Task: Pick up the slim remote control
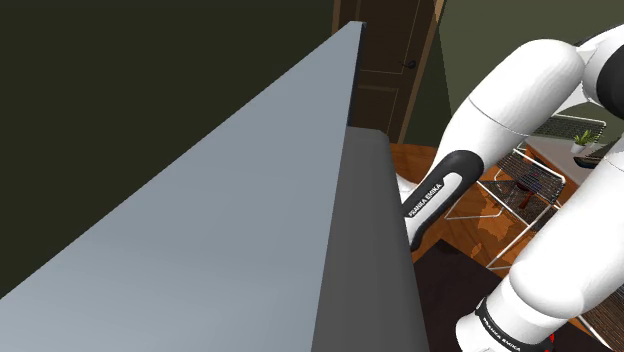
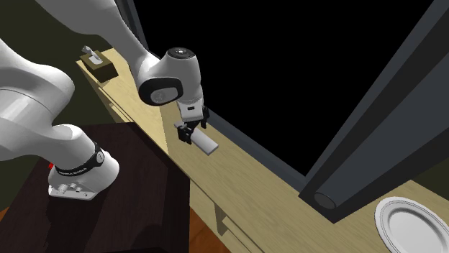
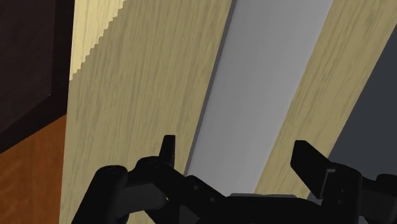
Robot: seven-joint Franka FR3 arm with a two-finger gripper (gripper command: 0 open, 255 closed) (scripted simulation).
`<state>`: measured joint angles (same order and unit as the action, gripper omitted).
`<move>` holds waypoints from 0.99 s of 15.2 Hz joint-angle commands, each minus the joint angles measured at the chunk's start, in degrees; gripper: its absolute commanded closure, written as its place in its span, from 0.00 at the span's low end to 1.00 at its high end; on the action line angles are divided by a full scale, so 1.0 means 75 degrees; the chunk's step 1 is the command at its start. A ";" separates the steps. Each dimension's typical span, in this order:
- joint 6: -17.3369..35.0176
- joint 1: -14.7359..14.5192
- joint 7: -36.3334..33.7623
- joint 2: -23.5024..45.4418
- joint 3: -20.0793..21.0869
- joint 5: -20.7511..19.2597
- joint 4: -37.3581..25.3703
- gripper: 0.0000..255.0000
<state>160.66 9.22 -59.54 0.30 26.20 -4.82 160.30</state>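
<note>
The long pale wooden tabletop (image 2: 288,208) runs beside the dark stand (image 2: 137,187). The white arm (image 2: 29,93) bends down over it. A slim grey remote control (image 2: 206,144) lies flat on the wood, one end directly beneath the claw (image 2: 189,132). The claw is open, its fingers (image 3: 167,147) standing either side of the remote control without touching it.

- One arm (image 2: 29,86), white with dark joints
- One gripper (image 2: 191,129), carrying two black fingers (image 3: 167,149)
- One remote (image 2: 205,144), grey
- One plate (image 2: 410,224), white
- One stand (image 2: 137,180), dark
- One worktop (image 2: 288,208), pale wood
- One block (image 2: 99,70), brown, with one pale item (image 2: 88,54) on top
- One door (image 1: 385,60), with one knob (image 1: 411,65)
- One plant (image 1: 583,137), potted
- One panel (image 1: 200,220), grey
- Wire chairs (image 1: 530,180): at least two, exact count unclear
</note>
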 commanded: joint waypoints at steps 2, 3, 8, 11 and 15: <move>-0.0295 -0.0047 0.0308 -0.0224 0.0055 0.0501 -0.0005 1.00; -0.0433 -0.0079 0.0447 -0.0382 0.0068 0.0694 -0.0001 1.00; -0.1147 -0.0284 0.0946 -0.1132 0.0005 0.1387 -0.0023 1.00; -0.1584 -0.0396 0.1135 -0.1546 -0.0071 0.1641 -0.0065 1.00; -0.2164 -0.0516 0.1309 -0.2058 -0.0180 0.1862 -0.0151 1.00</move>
<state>145.47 5.54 -50.10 -14.18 25.09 8.74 159.25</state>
